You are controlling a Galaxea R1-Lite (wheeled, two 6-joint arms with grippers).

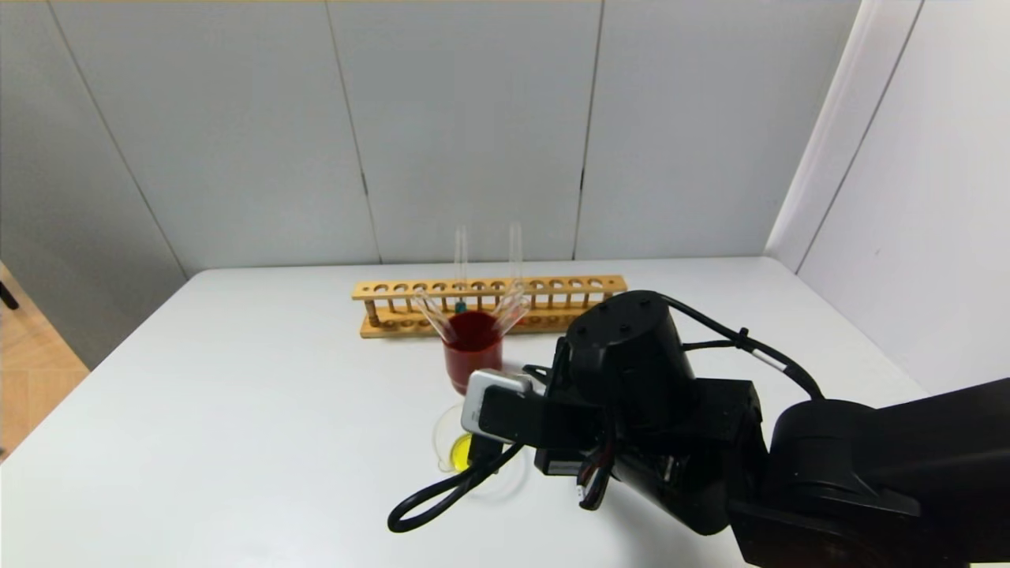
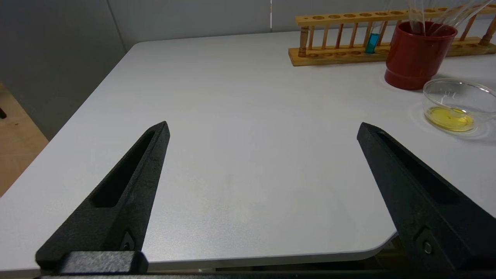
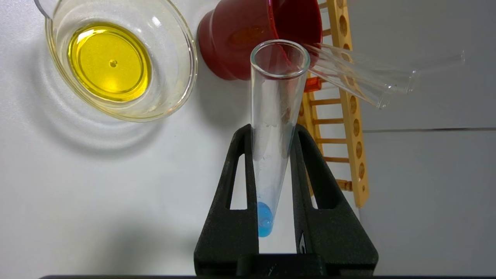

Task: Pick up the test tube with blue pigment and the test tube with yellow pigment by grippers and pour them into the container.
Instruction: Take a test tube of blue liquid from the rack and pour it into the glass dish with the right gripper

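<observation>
R gripper [image 3: 271, 133] is clamped on the blue tube [image 3: 276, 128], fingers [image 3: 236, 193] tight on both sides of the glass. I see a small blob of blue liquid sitting at the tube's closed end, back btwn the fingers, w/ the open mouth pointing away from the wrist, toward the red cup [image 3: 248, 35]. From the head cam the R arm hangs low over the table [image 1: 237, 379], just in front of the cup, and covers most of the dish [image 1: 448, 442]; the tube itself I can't make out there.

Dish [image 3: 116, 62] sits just beside the cup, not touching as far as I can tell, w/ a shallow pool of yellow liquid in it. Empty clear tubes [image 3: 360, 83] lean out of the cup. Can't tell which of them is the yellow tube.

Wooden rack [image 1: 489, 304] stands behind the cup; one tube w/ blue liquid [image 2: 372, 42] is upright in it.

L gripper [image 2: 263, 130] is spread wide, holding nothing, over bare table near the front edge, well apart from dish and cup.
</observation>
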